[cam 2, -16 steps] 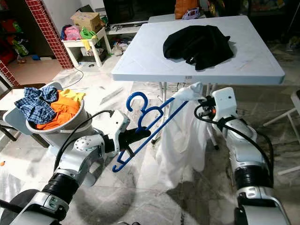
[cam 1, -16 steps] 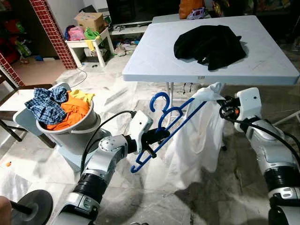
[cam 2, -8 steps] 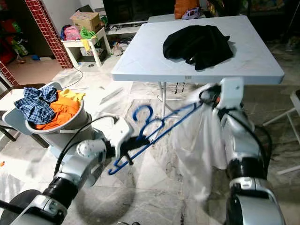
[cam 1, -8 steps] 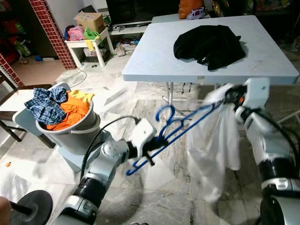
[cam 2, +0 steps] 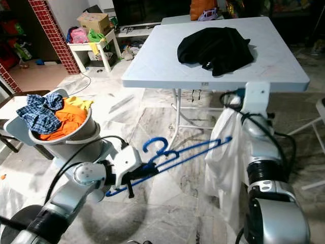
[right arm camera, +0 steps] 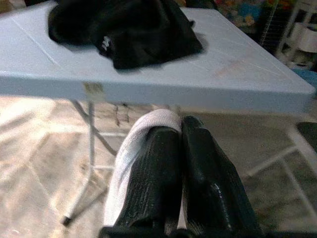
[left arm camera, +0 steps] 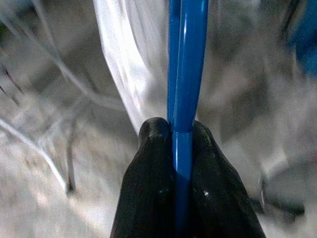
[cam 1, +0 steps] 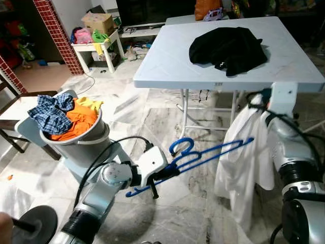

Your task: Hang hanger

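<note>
Blue plastic hanger (cam 1: 198,156), light, stiff, slick: left gripper (left arm camera: 182,130) clamped on its bar, low over floor. Right gripper (right arm camera: 181,130) pinches limp white garment (cam 1: 242,157) below worktop (cam 1: 167,61); better held by collar.

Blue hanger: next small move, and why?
Probably move the blue hanger left, away from the white garment. The left gripper is shut on the hanger's bar, holding it nearly level with the tip at the cloth's edge. The right gripper pinches the garment's top just below the table edge, and the cloth hangs slack, seemingly already off the hanger.
</note>
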Motion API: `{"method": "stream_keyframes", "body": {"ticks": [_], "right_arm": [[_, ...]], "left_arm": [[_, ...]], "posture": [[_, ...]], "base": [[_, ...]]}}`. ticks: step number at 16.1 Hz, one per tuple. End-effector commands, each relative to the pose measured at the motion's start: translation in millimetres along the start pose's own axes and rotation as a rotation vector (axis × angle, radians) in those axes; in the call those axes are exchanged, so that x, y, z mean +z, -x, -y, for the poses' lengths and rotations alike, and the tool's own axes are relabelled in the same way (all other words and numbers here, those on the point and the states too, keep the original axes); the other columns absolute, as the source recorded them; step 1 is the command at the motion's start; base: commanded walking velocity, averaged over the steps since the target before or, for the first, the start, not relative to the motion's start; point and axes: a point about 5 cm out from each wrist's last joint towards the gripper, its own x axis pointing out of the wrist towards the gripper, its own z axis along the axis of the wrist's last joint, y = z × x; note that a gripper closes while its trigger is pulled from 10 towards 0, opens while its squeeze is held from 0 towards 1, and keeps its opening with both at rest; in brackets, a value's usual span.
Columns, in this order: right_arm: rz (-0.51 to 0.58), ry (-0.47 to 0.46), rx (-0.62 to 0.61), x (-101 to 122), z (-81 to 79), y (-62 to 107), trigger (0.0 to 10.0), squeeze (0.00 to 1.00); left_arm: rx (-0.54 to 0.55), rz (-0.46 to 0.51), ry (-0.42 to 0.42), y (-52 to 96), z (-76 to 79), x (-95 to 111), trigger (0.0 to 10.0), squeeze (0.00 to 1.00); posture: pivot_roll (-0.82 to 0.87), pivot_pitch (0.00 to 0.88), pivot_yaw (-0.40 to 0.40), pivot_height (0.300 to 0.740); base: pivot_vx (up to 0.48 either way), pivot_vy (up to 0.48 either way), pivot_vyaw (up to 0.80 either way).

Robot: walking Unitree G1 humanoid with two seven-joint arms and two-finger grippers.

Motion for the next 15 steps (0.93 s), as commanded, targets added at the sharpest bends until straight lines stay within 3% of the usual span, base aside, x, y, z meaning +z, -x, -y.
{"method": "stream_keyframes", "body": {"ticks": [1, 2, 4, 5, 6, 7, 8, 10, 13, 14, 15], "right_arm": [[0.007, 0.028, -0.037, 0, 4.1, -0.4, 0.0, 0.00], [-0.005, 0.021, -0.048, -4, 6.4, 0.8, 0.0, 0.00], [0.023, 0.000, -0.051, -9, 9.8, 5.8, 0.0, 0.00], [0.076, -0.020, -0.035, -7, 11.6, 10.0, 0.0, 0.00], [0.117, -0.033, -0.022, -5, 13.4, 13.8, 0.0, 0.00], [0.131, -0.048, -0.018, -6, 14.2, 16.4, 0.0, 0.00], [0.140, -0.087, 0.000, -8, 13.5, 21.8, 0.0, 0.00], [0.180, -0.114, 0.043, -15, 7.7, 37.1, 0.0, 0.00], [0.171, -0.144, 0.081, -28, 2.8, 51.7, 0.3, 0.00], [0.161, -0.150, 0.085, -31, 0.9, 55.4, 2.4, 0.00], [0.161, -0.152, 0.090, -32, -1.2, 58.0, 9.5, 0.00]], "left_arm": [[0.092, 0.069, -0.032, 14.3, -13.7, 14, 0.0, 0.00], [0.191, 0.113, -0.008, 18.3, -19.0, 17, 0.0, 0.00], [0.511, 0.194, 0.065, 38.1, -27.7, 16, 0.0, 0.00], [0.685, 0.191, 0.099, 50.2, -28.0, 8, 0.9, 0.00], [0.798, 0.181, 0.125, 58.3, -27.1, 2, 4.6, 0.00], [0.839, 0.166, 0.141, 61.5, -25.6, -2, 6.1, 0.00], [0.926, 0.123, 0.153, 67.5, -26.2, -9, 10.0, 0.00], [1.018, 0.086, 0.177, 75.1, -33.3, -13, 10.0, 0.00], [1.006, 0.109, 0.243, 75.3, -43.7, -9, 10.0, 0.00], [0.983, 0.095, 0.240, 71.8, -44.3, -8, 10.0, 0.00], [0.945, 0.085, 0.235, 67.5, -43.8, -7, 10.0, 0.00]], "posture": [[-0.12, 0.000, 0.135, 0.740], [-0.11, 0.000, 0.133, 0.740], [-0.10, 0.000, 0.131, 0.740], [-0.10, 0.000, 0.129, 0.740], [-0.10, 0.000, 0.129, 0.740], [-0.09, 0.000, 0.128, 0.740], [-0.09, 0.000, 0.129, 0.740], [-0.10, 0.000, 0.135, 0.740], [-0.10, 0.000, 0.142, 0.740], [-0.10, 0.000, 0.135, 0.740], [-0.10, 0.000, 0.131, 0.740]], "base": [[0.000, 0.000, 0.00], [0.000, 0.000, 0.00], [0.000, 0.000, 0.00], [0.000, 0.000, 0.00], [0.000, 0.000, 0.00], [0.000, 0.000, 0.00], [0.000, 0.000, 0.00], [0.000, 0.000, 0.00], [0.000, 0.000, 0.00], [0.000, 0.000, 0.00], [0.000, 0.000, 0.00]]}}
